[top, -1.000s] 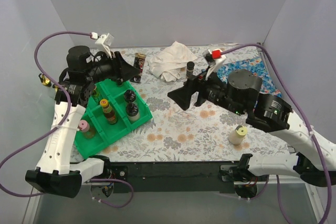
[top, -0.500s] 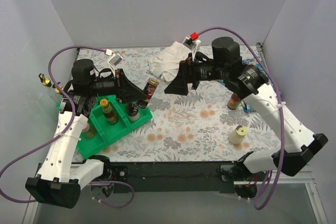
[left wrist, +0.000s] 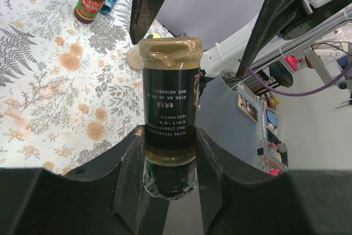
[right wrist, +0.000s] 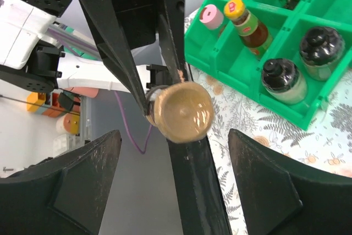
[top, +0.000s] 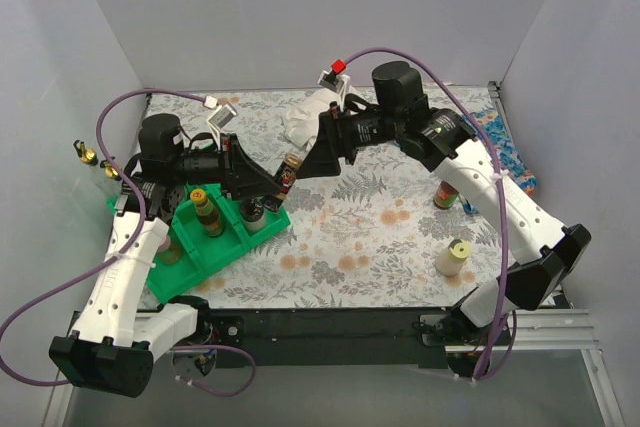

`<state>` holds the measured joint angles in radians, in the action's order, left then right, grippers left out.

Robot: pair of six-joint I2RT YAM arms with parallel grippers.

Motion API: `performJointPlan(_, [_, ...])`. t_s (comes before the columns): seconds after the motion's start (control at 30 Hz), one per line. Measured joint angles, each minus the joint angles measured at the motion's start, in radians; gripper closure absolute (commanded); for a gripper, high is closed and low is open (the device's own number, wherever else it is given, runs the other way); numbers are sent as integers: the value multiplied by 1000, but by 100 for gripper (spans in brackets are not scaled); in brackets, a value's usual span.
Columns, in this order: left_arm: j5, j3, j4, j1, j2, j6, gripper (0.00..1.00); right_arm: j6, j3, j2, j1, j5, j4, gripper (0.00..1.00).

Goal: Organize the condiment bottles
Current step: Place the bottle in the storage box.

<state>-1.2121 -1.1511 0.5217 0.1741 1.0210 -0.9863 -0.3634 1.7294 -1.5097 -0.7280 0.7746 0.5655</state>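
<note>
Left wrist view: a dark bottle [left wrist: 169, 115] with a tan end is clamped between the fingers of the left gripper [left wrist: 169, 144]. It is held tilted above the flowered table [top: 380, 217], just beside the green tray [top: 215, 247]. Its tan end is flanked by the widely spread fingers of the right gripper [top: 304, 165], by which nothing is gripped. Whether they touch it cannot be told.

Open table [top: 350, 247] runs from the middle to the near edge; a green tray [top: 212, 255] fills the left edge, a cream bottle [top: 454, 258] the near-right corner.
</note>
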Motion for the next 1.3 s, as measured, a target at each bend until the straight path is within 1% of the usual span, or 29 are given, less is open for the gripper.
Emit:
performJointPlan(0.07, [-1, 1, -4, 0, 0, -3, 100, -4, 7, -18, -18, 11, -19, 20])
performJointPlan(0.17, [-1, 8, -8, 0, 2, -6, 100, -10, 10, -47, -47, 24, -44, 33])
performJointPlan(0.2, [-6, 12, -7, 0, 3, -7, 100, -11, 10, -54, -54, 21, -49, 47])
performJointPlan(0.23, [-12, 15, -7, 0, 3, -8, 100, -14, 10, -61, -57, 20, -51, 53])
performJointPlan(0.3, [-23, 16, -9, 0, 3, -8, 100, -22, 10, -68, -58, 21, -60, 62])
performJointPlan(0.4, [-34, 16, -21, 2, 3, -9, 100, -31, 10, -68, -56, 23, -69, 81])
performJointPlan(0.43, [-36, 16, -22, 2, 3, -9, 100, -34, 10, -68, -57, 25, -74, 94])
performJointPlan(0.5, [-37, 16, -26, 2, 3, -9, 100, -34, 7, -66, -57, 26, -82, 99])
performJointPlan(0.73, [-49, 10, -28, 3, 19, -17, 100, -71, -50, -33, -56, 13, -142, 99])
performJointPlan(0.77, [-50, 6, -29, 3, 20, -19, 96, -76, -55, -29, -56, 12, -150, 99])
performJointPlan(0.8, [-49, 4, -29, 3, 19, -22, 61, -80, -58, -26, -56, 11, -157, 99])
performJointPlan(0.83, [-47, 1, -27, 4, 18, -24, 39, -82, -58, -24, -56, 11, -161, 99])
performJointPlan(0.87, [-40, -6, -25, 4, 17, -24, 27, -84, -59, -22, -56, 10, -166, 99])
performJointPlan(0.9, [-28, -11, -24, 4, 17, -23, 8, -85, -59, -19, -56, 9, -174, 99])
performJointPlan(0.93, [-2, -21, -19, 4, 17, -24, 3, -90, -59, -16, -58, 9, -183, 99])
performJointPlan(0.97, [16, -27, -14, 5, 18, -25, 2, -97, -59, -11, -60, 6, -192, 99])
performJointPlan(1.13, [108, -30, -30, 7, 6, -74, 2, -145, -110, 49, -64, -63, -267, 99])
performJointPlan(1.3, [216, -27, -107, 10, -50, -167, 4, -251, -267, 161, -45, -149, -432, 99])
